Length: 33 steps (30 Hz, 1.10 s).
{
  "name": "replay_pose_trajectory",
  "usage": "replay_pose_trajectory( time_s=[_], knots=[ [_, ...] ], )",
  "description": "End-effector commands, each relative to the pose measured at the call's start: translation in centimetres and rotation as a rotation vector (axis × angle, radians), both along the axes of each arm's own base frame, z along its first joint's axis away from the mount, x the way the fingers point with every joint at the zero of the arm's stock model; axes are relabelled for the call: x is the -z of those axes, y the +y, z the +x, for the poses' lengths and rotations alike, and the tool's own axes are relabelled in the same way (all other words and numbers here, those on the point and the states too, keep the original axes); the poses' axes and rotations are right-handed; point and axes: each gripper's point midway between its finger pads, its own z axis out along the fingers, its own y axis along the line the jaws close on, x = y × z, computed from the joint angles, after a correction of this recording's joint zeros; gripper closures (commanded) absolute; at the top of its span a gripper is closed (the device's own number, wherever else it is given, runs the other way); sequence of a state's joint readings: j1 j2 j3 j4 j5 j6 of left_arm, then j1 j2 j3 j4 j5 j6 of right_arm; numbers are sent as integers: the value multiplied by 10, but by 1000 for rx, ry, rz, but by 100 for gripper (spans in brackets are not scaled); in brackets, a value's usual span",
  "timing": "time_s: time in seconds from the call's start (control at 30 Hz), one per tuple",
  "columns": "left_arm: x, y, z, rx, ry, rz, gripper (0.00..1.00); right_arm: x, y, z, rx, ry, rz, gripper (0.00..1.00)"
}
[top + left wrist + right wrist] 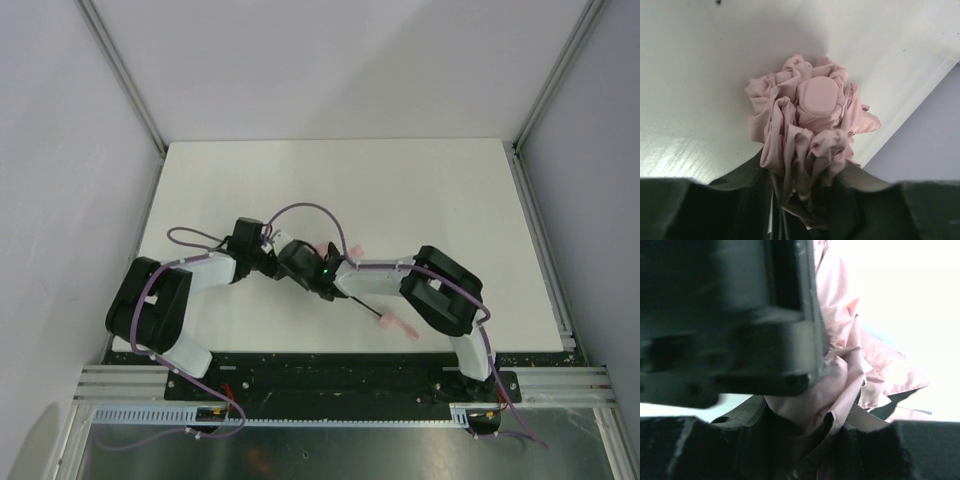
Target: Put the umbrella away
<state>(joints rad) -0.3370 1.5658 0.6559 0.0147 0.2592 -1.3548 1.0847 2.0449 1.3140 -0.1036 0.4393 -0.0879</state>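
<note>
Crumpled pale pink umbrella (810, 145), round cap at centre frame; left gripper (801, 192) and right gripper (807, 432) both clamp its bunched fabric.

tabletop (450, 190): carries the umbrella; arm bases sit beyond its near edge.
umbrella (327, 248): about mid-width, closer to near edge than far edge; fabric end farther back and left, handle end nearer and right.
shaft (362, 305): runs diagonally from fabric toward near-right.
handle (400, 327): close to near edge, right of centre, just left of right arm.
left gripper (285, 254): left of fabric; fabric sits between its fingers (715, 210).
right gripper (304, 263): just right of left gripper, on near side of fabric; fabric between its fingers too.
</note>
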Motion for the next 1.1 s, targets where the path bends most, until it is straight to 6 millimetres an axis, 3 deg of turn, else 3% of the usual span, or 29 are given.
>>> replay_pose_trajectory(
  time_s=[0.0,0.07,0.13,0.3,0.5,0.57,0.63,0.77,0.87,0.9,0.97,1.07],
  knots=[
    [6,13,-16,67,16,111,41,71,-30,-21,-19,430,94,100],
    [0,15,-12,69,-21,129,16,74,-28,-31,-70,555,179,100],
    [-4,15,-10,82,-49,134,5,73,-23,-43,-130,683,271,100],
    [-1,11,-7,99,-59,120,1,64,-22,-59,-242,953,487,100],
    [20,12,-6,102,-20,148,2,53,-22,-64,-333,1131,679,100],
    [29,16,-6,90,-13,172,8,50,-19,-67,-352,1154,702,100],
    [33,16,-3,85,-31,172,21,49,-18,-68,-358,1166,714,100],
    [32,12,-1,82,-77,142,64,45,-18,-67,-352,1157,711,100],
    [30,11,-4,83,-85,128,91,36,-17,-57,-310,1101,691,100],
    [29,11,-5,78,-86,122,95,32,-17,-52,-281,1066,677,98],
    [28,12,-8,67,-86,113,99,25,-19,-38,-199,977,634,83],
    [25,13,-13,42,-78,95,100,13,-27,-20,-85,806,537,49]
  ],
)
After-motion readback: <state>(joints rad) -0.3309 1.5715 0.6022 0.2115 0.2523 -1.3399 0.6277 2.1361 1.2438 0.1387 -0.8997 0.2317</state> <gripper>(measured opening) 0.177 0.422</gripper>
